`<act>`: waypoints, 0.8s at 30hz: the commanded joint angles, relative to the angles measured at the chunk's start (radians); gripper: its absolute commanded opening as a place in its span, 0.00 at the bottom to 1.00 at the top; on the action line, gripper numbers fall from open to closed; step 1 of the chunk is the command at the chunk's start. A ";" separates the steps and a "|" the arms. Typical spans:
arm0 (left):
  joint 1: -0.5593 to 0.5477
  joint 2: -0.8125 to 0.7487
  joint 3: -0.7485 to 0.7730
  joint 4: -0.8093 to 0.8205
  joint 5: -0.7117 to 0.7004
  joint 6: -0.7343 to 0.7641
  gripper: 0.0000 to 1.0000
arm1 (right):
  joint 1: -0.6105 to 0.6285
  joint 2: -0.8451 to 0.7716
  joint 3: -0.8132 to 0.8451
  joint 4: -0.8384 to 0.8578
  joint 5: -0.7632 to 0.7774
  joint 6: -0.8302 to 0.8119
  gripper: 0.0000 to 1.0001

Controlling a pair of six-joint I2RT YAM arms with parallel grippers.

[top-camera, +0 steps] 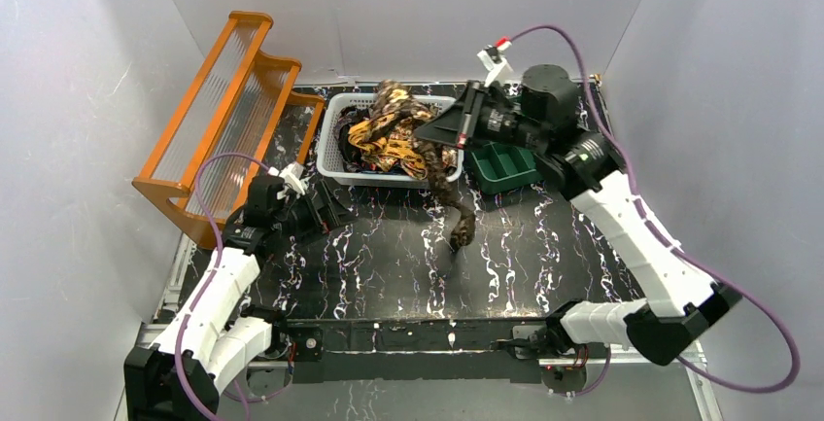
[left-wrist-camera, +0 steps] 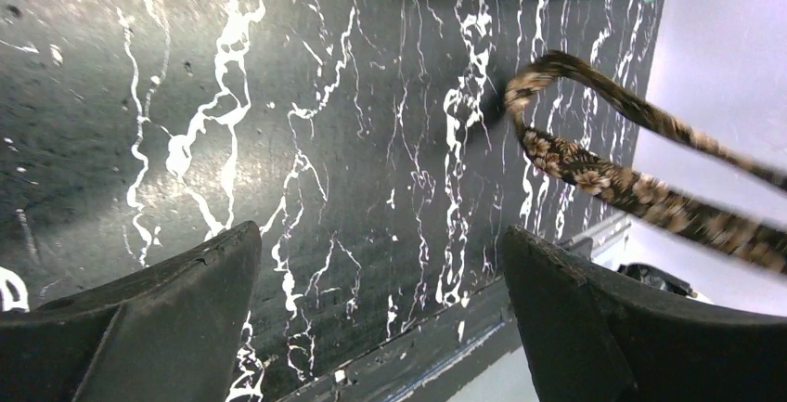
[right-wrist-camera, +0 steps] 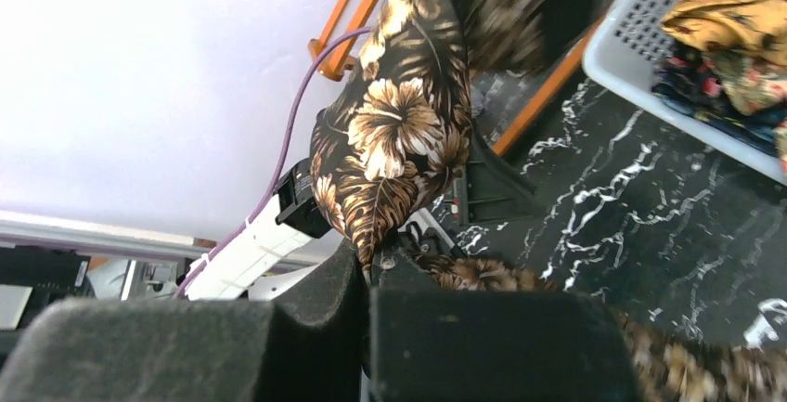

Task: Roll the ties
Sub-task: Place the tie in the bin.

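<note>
1. Fingers of the right gripper [right-wrist-camera: 369,267] are pressed together on a brown floral tie [right-wrist-camera: 399,133], high above the right part of the white basket [top-camera: 384,180].
2. From that grip the tie's narrow length droops in front of the basket, ending in a loop; whether the loop touches the black marble table [top-camera: 389,275] is unclear.
3. The left gripper [left-wrist-camera: 379,235] sits low, front-left of the basket, its fingers spread wide with nothing between them; the loop hangs off to their right, apart.
4. More ties [top-camera: 384,139], yellow-orange and dark, are heaped inside the basket.
</note>
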 commanded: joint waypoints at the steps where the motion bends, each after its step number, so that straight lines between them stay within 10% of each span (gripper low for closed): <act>1: -0.004 0.003 0.086 -0.048 -0.098 0.028 0.98 | 0.050 0.125 0.114 0.048 -0.010 -0.009 0.01; 8: -0.004 -0.019 0.123 -0.093 -0.102 0.066 0.98 | 0.041 0.139 0.184 0.085 0.081 -0.063 0.01; 17: -0.004 -0.056 0.052 -0.083 -0.022 0.076 0.98 | -0.390 -0.287 -0.447 -0.087 0.196 -0.081 0.01; 24: -0.004 -0.033 0.017 -0.051 0.015 0.075 0.98 | -0.436 -0.224 -0.362 -0.116 -0.074 -0.190 0.01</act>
